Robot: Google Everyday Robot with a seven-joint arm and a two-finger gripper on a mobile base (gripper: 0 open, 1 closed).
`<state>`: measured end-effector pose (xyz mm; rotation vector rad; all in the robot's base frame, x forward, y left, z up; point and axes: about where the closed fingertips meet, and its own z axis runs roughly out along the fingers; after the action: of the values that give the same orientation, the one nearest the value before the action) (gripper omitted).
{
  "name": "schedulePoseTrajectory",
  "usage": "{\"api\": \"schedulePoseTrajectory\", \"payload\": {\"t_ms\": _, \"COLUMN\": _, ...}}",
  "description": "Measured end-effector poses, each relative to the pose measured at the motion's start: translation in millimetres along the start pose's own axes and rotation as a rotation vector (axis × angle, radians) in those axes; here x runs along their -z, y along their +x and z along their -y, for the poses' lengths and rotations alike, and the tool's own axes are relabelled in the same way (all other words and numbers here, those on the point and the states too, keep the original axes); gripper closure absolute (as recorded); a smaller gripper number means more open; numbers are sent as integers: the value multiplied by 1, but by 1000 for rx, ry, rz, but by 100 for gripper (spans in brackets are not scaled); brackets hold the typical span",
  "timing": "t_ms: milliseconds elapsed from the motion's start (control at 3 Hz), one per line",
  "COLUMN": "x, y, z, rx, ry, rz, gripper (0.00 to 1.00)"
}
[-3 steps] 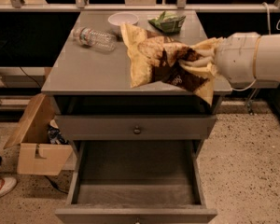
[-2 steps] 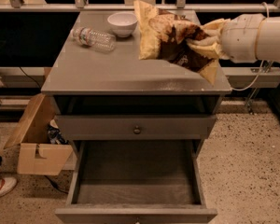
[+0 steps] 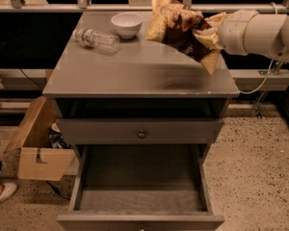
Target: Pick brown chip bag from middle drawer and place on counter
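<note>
Brown and crinkly, the brown chip bag (image 3: 176, 25) hangs in the air over the counter (image 3: 135, 71), up at about one o'clock. The gripper (image 3: 207, 35) comes in from the right and is starting to open on the bag's right side. A second ago the bag was nearer the middle of the top. Now it has gone farther back, next to the white bowl (image 3: 126, 23) at twelve o'clock. A plastic water bottle (image 3: 96, 39) lies at ten o'clock. Down at six o'clock the middle drawer (image 3: 139, 177) stands open with nothing in it. I think only the putting down and letting go are left.
</note>
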<state>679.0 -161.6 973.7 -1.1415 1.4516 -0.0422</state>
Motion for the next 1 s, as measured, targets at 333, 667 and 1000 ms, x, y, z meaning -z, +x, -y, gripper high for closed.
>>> {"api": "schedulePoseTrajectory", "payload": {"t_ms": 333, "x": -14, "y": 25, "z": 9, "rx": -49, "ry": 39, "rz": -41, "gripper": 58}}
{"api": "schedulePoseTrajectory", "payload": {"t_ms": 667, "x": -26, "y": 45, "z": 11, "rx": -84, "ry": 48, "rz": -67, "gripper": 34}}
{"api": "schedulePoseTrajectory", "payload": {"t_ms": 1000, "x": -37, "y": 59, "z": 8, "rx": -111, "ry": 37, "rz": -81, "gripper": 11}}
